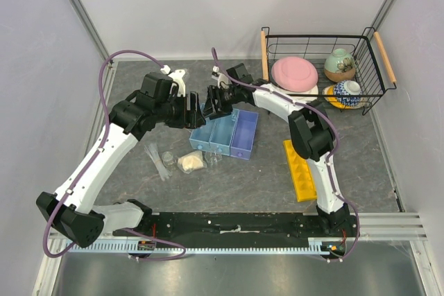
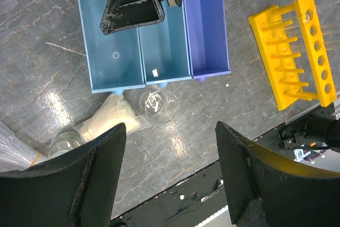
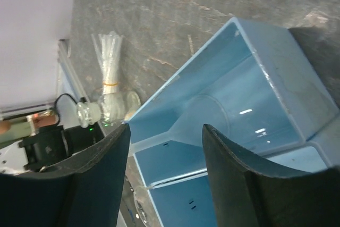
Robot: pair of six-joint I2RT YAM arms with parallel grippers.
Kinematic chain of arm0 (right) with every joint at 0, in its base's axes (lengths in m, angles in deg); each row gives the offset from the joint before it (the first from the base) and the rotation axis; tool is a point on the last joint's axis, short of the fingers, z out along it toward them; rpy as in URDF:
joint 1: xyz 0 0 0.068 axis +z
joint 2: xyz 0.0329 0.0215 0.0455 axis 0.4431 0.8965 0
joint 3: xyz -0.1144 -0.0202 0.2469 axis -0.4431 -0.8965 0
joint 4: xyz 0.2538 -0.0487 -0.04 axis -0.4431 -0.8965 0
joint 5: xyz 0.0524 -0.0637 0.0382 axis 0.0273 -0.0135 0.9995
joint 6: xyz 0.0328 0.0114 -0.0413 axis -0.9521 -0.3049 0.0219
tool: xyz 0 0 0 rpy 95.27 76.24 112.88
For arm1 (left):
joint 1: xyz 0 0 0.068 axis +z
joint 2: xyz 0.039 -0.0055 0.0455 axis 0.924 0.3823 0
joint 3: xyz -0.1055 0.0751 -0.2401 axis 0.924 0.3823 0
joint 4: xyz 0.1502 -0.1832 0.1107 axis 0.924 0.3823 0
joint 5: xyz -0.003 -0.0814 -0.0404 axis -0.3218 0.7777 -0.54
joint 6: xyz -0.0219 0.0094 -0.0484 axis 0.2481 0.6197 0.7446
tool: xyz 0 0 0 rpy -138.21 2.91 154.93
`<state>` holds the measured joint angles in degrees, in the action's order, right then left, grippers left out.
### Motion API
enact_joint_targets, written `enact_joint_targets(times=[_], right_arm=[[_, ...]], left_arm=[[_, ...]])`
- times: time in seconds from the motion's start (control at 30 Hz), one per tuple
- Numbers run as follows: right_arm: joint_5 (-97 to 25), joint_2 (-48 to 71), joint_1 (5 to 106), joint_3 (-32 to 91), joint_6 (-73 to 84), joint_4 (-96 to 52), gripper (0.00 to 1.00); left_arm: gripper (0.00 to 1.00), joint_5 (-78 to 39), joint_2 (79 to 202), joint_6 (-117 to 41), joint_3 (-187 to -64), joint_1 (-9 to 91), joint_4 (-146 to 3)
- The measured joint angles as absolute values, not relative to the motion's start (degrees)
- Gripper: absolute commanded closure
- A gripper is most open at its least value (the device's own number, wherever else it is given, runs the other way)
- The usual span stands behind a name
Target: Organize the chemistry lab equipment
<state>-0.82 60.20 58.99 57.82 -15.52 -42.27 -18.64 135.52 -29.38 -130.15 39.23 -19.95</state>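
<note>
The blue three-compartment tray [image 1: 243, 133] lies mid-table. A clear funnel [image 3: 210, 115] stands mouth down in the tray's left end compartment [image 2: 114, 57]. My right gripper [image 3: 166, 128] hangs open just above the funnel, touching nothing; in the top view it hovers over the tray's far left corner [image 1: 216, 104]. My left gripper [image 2: 170, 126] is open and empty, high above the tray's left side. A small clear beaker [image 2: 158, 104] and a cream lump [image 2: 114, 118] sit against the tray's near edge. Banded test tubes [image 3: 109, 67] lie further left. The yellow rack [image 1: 300, 170] lies to the right.
A black wire basket [image 1: 374, 88] at the back right holds a pink plate [image 1: 295, 73] and ceramic bowls [image 1: 340, 65]. A round glass flask [image 2: 66, 144] lies beside the cream lump. The black base rail [image 1: 236, 227] runs along the near edge.
</note>
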Motion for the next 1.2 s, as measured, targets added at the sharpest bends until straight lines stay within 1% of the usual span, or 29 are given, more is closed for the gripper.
enact_joint_targets(times=[0.13, 0.3, 0.47, 0.6, 0.73, 0.83, 1.0, 1.2], right_arm=[[-7.53, 57.78, 59.99, 57.84, -12.48, -46.79, 0.36], [-20.58, 51.72, 64.78, 57.10, -8.37, -52.30, 0.36], [-31.47, 39.59, 71.07, 51.99, -5.99, -53.57, 0.36], [-36.62, 30.65, 73.48, 48.95, -5.46, -55.08, 0.36], [-41.02, 25.14, 74.94, 43.44, -5.81, -55.91, 0.38], [-43.09, 24.01, 76.62, 38.63, -6.75, -57.11, 0.39], [-44.91, 24.01, 79.86, 31.40, -9.48, -58.14, 0.39], [-46.94, 24.01, 81.70, 27.05, -12.78, -55.95, 0.39]], left_arm=[[0.25, -18.64, 135.50, -29.38, -130.15, 39.23, -19.93], [0.25, -18.66, 135.19, -29.38, -130.06, 39.23, -19.99], [0.25, -19.10, 134.01, -29.36, -128.44, 39.23, -20.08], [0.25, -21.26, 133.14, -29.36, -126.48, 39.23, -19.95], [0.25, -24.37, 132.57, -29.34, -125.95, 39.23, -19.64], [0.26, -27.89, 132.02, -29.34, -125.93, 39.73, -18.61], [0.26, -30.22, 131.83, -29.32, -123.94, 42.92, -18.51], [0.26, -28.65, 131.46, -29.32, -119.15, 48.37, -18.68]])
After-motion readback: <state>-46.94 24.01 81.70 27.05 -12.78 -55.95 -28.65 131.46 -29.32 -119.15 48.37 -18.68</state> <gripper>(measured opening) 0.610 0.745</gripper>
